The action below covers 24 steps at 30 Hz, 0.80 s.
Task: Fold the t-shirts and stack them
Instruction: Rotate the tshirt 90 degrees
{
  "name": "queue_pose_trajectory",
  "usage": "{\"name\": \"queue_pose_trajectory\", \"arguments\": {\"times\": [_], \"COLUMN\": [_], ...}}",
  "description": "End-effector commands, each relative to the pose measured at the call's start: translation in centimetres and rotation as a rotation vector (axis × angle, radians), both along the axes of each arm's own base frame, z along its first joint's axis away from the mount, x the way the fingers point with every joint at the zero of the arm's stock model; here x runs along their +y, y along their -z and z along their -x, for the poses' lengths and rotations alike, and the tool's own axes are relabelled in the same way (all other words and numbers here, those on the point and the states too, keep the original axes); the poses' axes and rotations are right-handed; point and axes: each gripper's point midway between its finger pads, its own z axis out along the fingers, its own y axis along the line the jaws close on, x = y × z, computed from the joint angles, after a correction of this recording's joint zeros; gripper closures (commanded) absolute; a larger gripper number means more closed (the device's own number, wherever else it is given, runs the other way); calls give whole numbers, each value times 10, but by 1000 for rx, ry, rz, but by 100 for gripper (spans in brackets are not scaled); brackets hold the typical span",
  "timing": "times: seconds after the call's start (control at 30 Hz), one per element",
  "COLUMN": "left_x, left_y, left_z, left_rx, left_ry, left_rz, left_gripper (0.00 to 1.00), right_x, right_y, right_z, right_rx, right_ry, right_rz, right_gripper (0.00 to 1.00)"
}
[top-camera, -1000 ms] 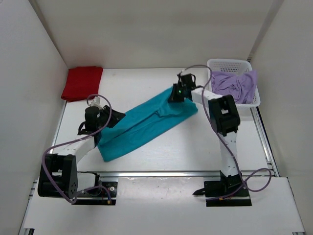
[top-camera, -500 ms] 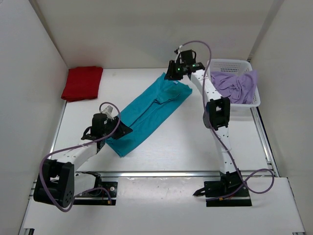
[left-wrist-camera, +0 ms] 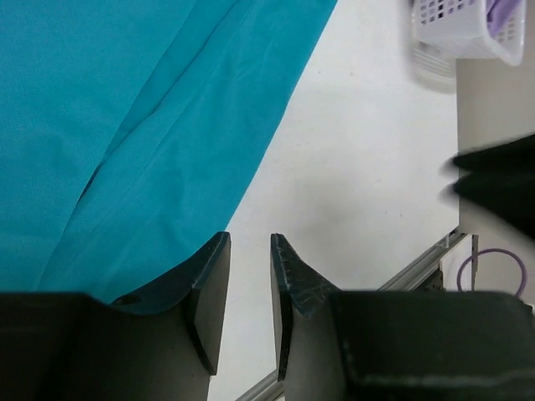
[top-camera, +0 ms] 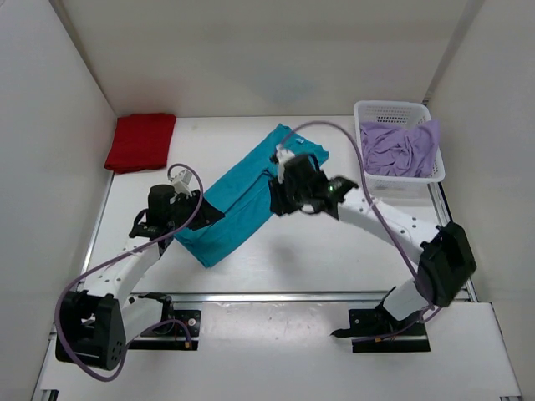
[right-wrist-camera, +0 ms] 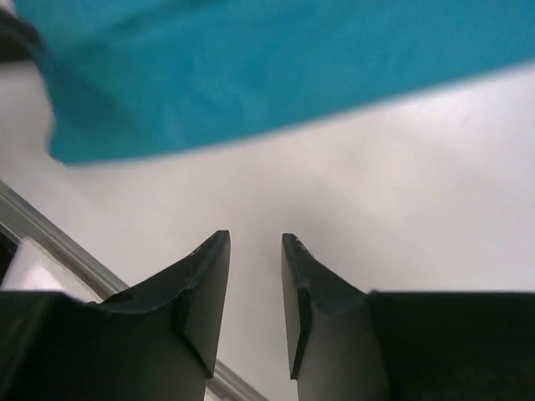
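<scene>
The teal-blue t-shirt [top-camera: 241, 199] lies folded into a long narrow strip, running diagonally across the table's middle. My left gripper [top-camera: 209, 215] hovers at its near left end, open, with only bare table between the fingers [left-wrist-camera: 249, 244]; the cloth [left-wrist-camera: 125, 125] lies just beside its left finger. My right gripper [top-camera: 277, 200] is over the strip's right edge at mid-length, open and empty [right-wrist-camera: 255, 241], with teal cloth [right-wrist-camera: 251, 67] just ahead of its tips. The red t-shirt [top-camera: 140, 142] sits folded at the back left. The lavender t-shirt [top-camera: 401, 149] lies crumpled in the basket.
A white mesh basket [top-camera: 393, 106] stands at the back right corner, also seen at the top right of the left wrist view [left-wrist-camera: 451, 33]. White walls close in the table on three sides. A metal rail [top-camera: 276, 295] runs along the near edge.
The right gripper has let go of the teal shirt's far end and swung back to the strip's middle. The shirt has turned steeper and narrower. The left gripper shifted slightly toward the near edge.
</scene>
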Motion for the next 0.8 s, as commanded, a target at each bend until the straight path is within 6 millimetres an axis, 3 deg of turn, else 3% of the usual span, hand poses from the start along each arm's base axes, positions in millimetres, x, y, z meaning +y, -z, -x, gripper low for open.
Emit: {"name": "queue_pose_trajectory", "arguments": {"times": [0.0,0.03,0.2,0.27,0.3,0.37,0.47,0.6,0.67,0.77], "left_x": [-1,1,3,2,0,0,6,8,8,2], "left_y": [-17,-21,-36,-30,-34,-31,-26,-22,-22,-18], "left_z": [2,-1,-8,-5,-5,-1,0,1,0,1], "left_rx": [-44,-53,-81,-66,-80,-78,-73,-65,-66,-53], "left_ry": [43,35,20,24,33,28,3,2,2,19], "left_rz": [13,15,58,61,63,73,75,56,63,49], "left_gripper": [63,63,61,62,61,61,62,61,61,61], "right_x": [32,49,107,119,124,130,131,118,100,44], "right_y": [25,40,80,102,101,117,135,142,141,140], "right_z": [11,28,50,46,46,39,33,38,40,39], "right_rx": [-14,36,145,176,180,188,209,244,249,236], "right_ry": [87,66,50,64,63,87,110,141,158,217], "right_rz": [-228,-280,-385,-361,-366,-340,-279,-266,-262,-265], "right_gripper": [70,68,62,61,62,61,65,91,100,100]}}
